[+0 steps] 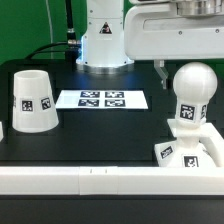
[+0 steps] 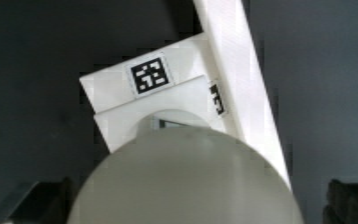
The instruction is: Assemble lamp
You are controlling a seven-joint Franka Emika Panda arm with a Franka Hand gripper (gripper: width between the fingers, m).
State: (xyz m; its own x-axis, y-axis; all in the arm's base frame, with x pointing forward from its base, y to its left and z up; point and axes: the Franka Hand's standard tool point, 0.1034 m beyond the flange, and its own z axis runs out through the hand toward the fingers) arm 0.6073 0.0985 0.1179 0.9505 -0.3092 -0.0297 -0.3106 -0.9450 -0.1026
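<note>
The round-headed white bulb (image 1: 190, 92) stands upright on the flat square stepped base (image 1: 205, 152) at the exterior view's right, close to the front wall. My gripper (image 1: 189, 68) hangs just above the bulb's head, one light grey finger (image 1: 160, 68) beside it. In the wrist view the bulb's head (image 2: 190, 175) lies between my fingers (image 2: 41, 200), and a dark gap shows on each side; the gripper (image 2: 197, 202) is open. The base (image 2: 131, 95) with its tag shows below the bulb. The tapered shade (image 1: 34, 100) stands alone at the exterior view's left.
The marker board (image 1: 100, 99) lies flat at the middle back. The white rail-like border wall (image 1: 100, 181) runs along the front and shows in the wrist view (image 2: 234, 60) next to the base. The arm's white pedestal (image 1: 103, 45) stands behind the marker board.
</note>
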